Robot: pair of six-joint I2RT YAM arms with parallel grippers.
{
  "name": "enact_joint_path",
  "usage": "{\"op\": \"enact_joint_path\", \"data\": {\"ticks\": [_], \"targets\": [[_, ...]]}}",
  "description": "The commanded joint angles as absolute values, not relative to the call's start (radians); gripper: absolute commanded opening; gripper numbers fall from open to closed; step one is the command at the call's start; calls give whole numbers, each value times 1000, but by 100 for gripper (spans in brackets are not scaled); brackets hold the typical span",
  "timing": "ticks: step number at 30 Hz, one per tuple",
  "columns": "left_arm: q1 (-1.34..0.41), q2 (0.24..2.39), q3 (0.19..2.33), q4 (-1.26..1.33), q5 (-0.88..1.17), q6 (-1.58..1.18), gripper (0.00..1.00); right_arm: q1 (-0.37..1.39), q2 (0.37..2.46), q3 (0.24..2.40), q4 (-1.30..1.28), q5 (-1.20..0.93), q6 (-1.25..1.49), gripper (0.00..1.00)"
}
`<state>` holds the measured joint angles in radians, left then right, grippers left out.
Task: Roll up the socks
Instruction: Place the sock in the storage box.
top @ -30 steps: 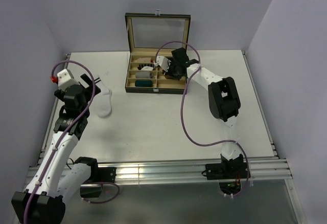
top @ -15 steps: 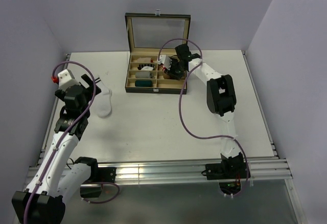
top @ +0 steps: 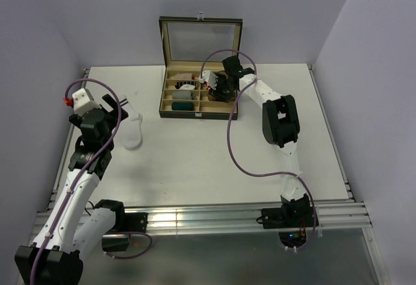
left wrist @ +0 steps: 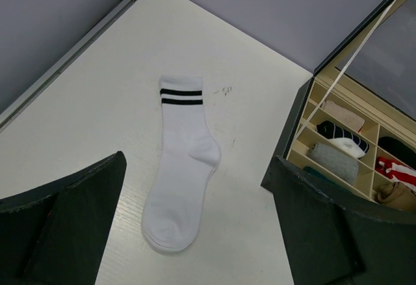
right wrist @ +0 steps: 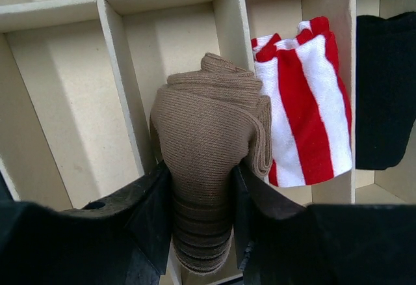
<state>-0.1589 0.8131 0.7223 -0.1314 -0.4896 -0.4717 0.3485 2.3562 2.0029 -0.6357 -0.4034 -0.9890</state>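
Two arms of white links and black joint housings sit on black bases [top: 289, 215] bolted to a silver rail [top: 195, 218]. A purple cable [top: 229, 138] trails in loose loops along the right arm [top: 281, 122]; another follows the left arm [top: 81, 174], whose white wrist block [top: 80, 98] carries a red tip [top: 67, 100], perhaps a cap or button. The left end effector [top: 117, 110] has broad, matt-black fingers [left wrist: 65, 226]; the right end effector [right wrist: 203, 194] has the same.
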Motion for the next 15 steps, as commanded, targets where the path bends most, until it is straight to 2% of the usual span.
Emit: {"op": "enact_joint_path", "data": {"ticks": [1,6,15], "targets": [[-163,796,716,-90,-474,-460,98,339,2373,2017,-680,-417,-1017,43],[-161,796,716,-89,-472,-459,98,331,2347,2020,-742,-451,-1048,47],[-161,801,713,-84,-469,-457,98,313,2347,2046,-805,-479,-1069,47]]}}
